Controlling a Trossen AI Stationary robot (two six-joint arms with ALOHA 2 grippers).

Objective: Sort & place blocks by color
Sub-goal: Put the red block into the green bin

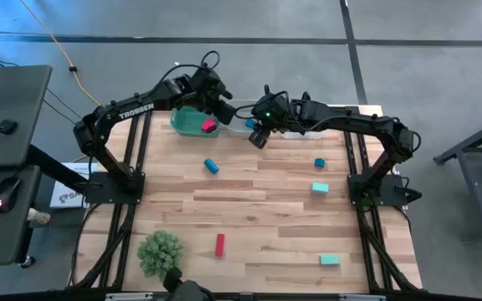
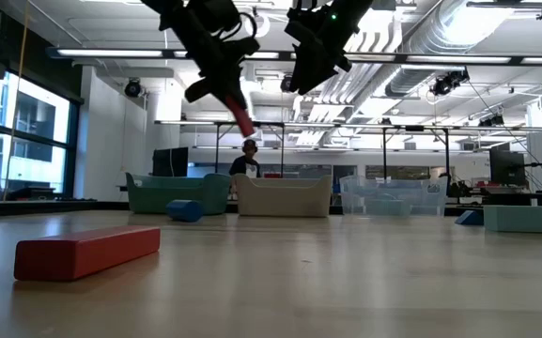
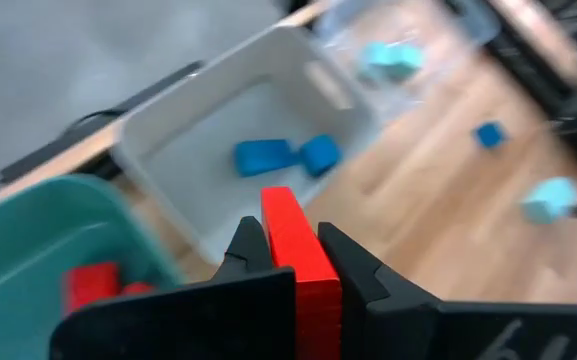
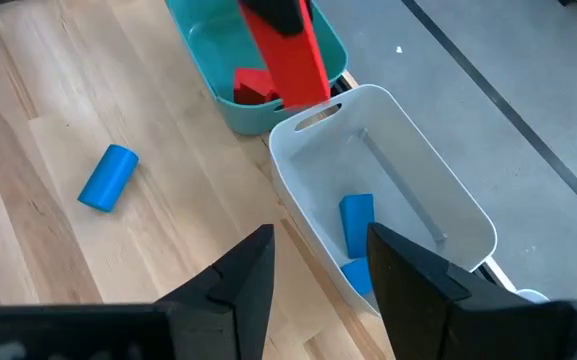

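Observation:
My left gripper (image 3: 293, 245) hangs high over the far edge, above the meeting of the green bin (image 3: 28, 240) and the grey bin (image 3: 218, 120), shut on a red bar (image 3: 293, 250). The green bin holds red blocks (image 3: 93, 285), and the grey bin holds two blue blocks (image 3: 288, 155). My right gripper (image 4: 318, 265) is open and touches nothing, raised just right of the left one, above the grey bin's near wall (image 4: 298, 215). Loose on the table lie a blue cylinder (image 1: 211, 165), a blue cube (image 1: 319, 163), two teal blocks (image 1: 319, 188) (image 1: 330, 260) and a red bar (image 1: 220, 244). My left gripper pinches the red bar between its two fingers (image 3: 248, 250), with the bar's upper part (image 2: 228, 94) in the hold. The fingers come from above, slanting down. The bar is lifted clear and hangs tilted below them, its free end (image 2: 245, 127) pointing down over the bins.
A clear bin (image 2: 393, 195) with a teal block (image 3: 388, 58) stands right of the grey bin along the far edge. A green spiky plant ball (image 1: 161, 251) sits near the table's near-left corner. The middle of the wooden table (image 1: 266, 217) is bare.

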